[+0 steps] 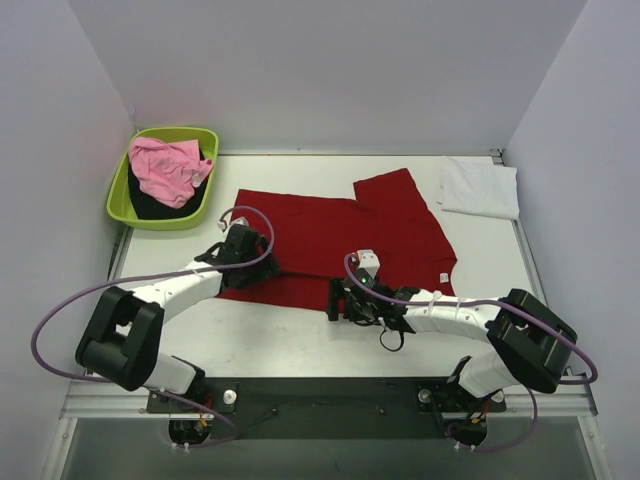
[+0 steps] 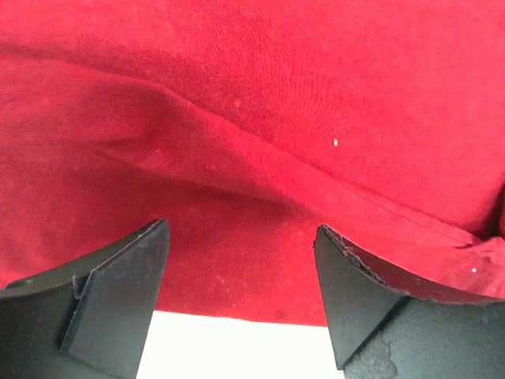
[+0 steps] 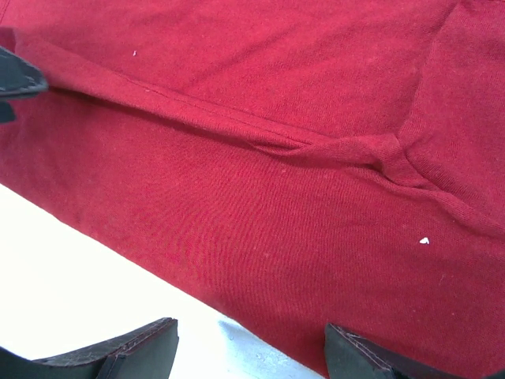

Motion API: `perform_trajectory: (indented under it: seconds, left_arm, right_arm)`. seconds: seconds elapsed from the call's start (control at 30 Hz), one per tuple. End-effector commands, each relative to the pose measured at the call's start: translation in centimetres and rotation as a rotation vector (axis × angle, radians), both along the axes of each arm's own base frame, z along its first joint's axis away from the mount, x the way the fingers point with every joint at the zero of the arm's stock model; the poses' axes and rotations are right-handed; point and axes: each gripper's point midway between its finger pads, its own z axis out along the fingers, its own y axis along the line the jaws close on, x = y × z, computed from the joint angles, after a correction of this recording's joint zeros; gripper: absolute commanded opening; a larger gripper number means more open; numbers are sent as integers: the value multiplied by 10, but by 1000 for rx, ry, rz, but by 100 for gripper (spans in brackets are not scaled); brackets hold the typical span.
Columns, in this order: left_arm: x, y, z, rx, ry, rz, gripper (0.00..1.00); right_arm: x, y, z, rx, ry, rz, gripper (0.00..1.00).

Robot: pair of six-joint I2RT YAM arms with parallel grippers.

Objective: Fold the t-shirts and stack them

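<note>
The red shirt [image 1: 340,235] lies spread across the middle of the white tabletop [image 1: 300,345], with a creased ridge running along it near its front edge. The left end effector [image 2: 241,229] is open, its fingers apart over that front edge. The right end effector [image 3: 252,328] is open too, low over the same edge further right. A folded white shirt [image 1: 480,187] sits at the far right corner. At the far left corner a green tub [image 1: 118,200] holds the pink shirt [image 1: 165,168] on top of the black shirt [image 1: 150,205]. Plain pale walls [image 1: 330,70] close in the back and both sides.
</note>
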Motion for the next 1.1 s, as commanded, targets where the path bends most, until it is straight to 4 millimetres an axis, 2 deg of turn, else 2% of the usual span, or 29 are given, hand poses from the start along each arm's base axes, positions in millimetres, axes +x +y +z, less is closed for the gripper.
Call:
perform_trajectory:
  seconds: [0.0, 0.33, 0.63, 0.9, 1.07]
  left_arm:
    - [15, -15, 3, -47, -37, -9, 84]
    - [32, -21, -8, -28, -28, -6, 84]
    - [47, -23, 0, -3, -43, -14, 84]
    - [41, -19, 22, -4, -66, -22, 84]
    - [27, -7, 23, 22, -65, -12, 84]
  right_arm:
    - [2, 1, 1, -18, -9, -9, 74]
    - [0, -2, -4, -23, -6, -11, 74]
    - [0, -2, -8, -25, 1, -13, 74]
    - [0, -2, -9, -28, 3, -12, 74]
    - [0, -1, -8, -26, 3, -9, 74]
